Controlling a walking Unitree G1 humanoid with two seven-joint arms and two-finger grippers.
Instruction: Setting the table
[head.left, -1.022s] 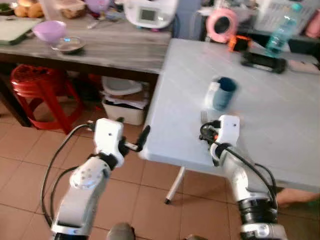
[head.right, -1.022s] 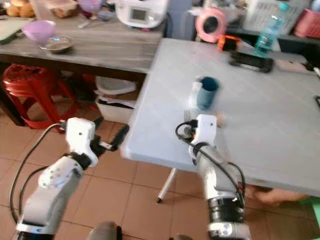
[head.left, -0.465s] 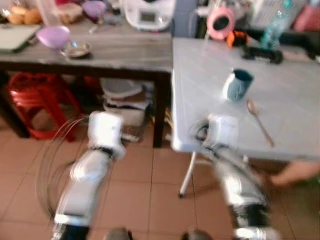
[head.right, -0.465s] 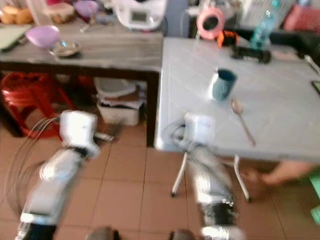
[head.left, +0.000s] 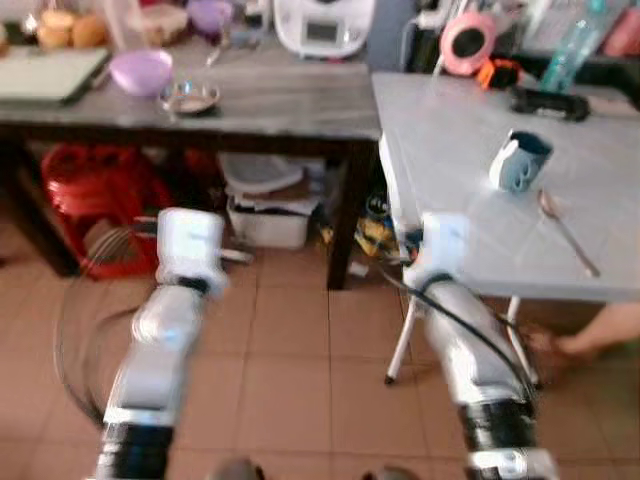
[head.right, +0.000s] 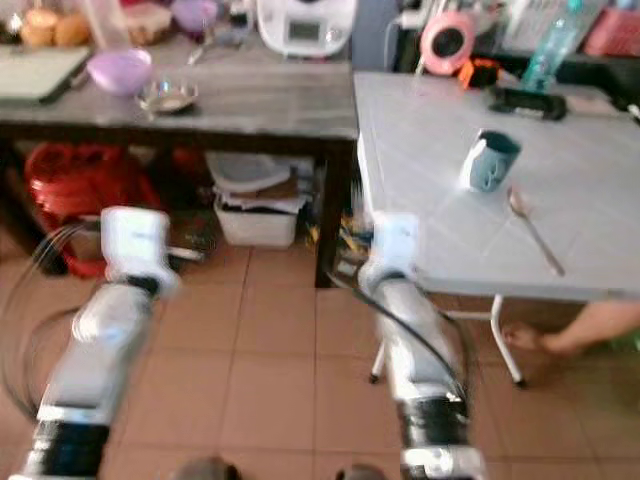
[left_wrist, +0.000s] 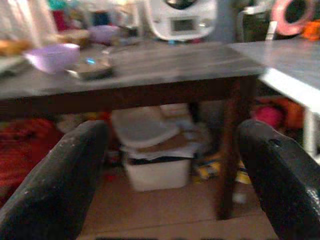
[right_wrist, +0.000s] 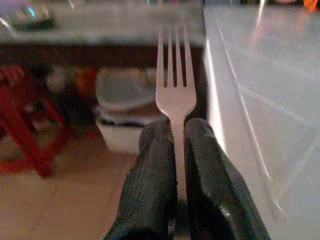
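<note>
White worktop (head.left: 470, 170) now sits right of the robot after a camera swing, with cup (head.left: 519, 162) and spoon (head.left: 566, 231) on it. Right gripper (right_wrist: 175, 131) fingers pinch the fork (right_wrist: 175, 85), tines ahead at the worktop's edge: not yet placed. Left gripper (left_wrist: 172, 150) fingers spread, empty.

Head stereo pair down over both tables; wrist cameras low along fingers (right_wrist: 155, 175).

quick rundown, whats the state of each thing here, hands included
right hand: shut on the fork, beside the white table's edge
fork: held, tines pointing forward
left hand: open, holding nothing
blue mug: upright on the white table
spoon: lying flat beside the mug
</note>
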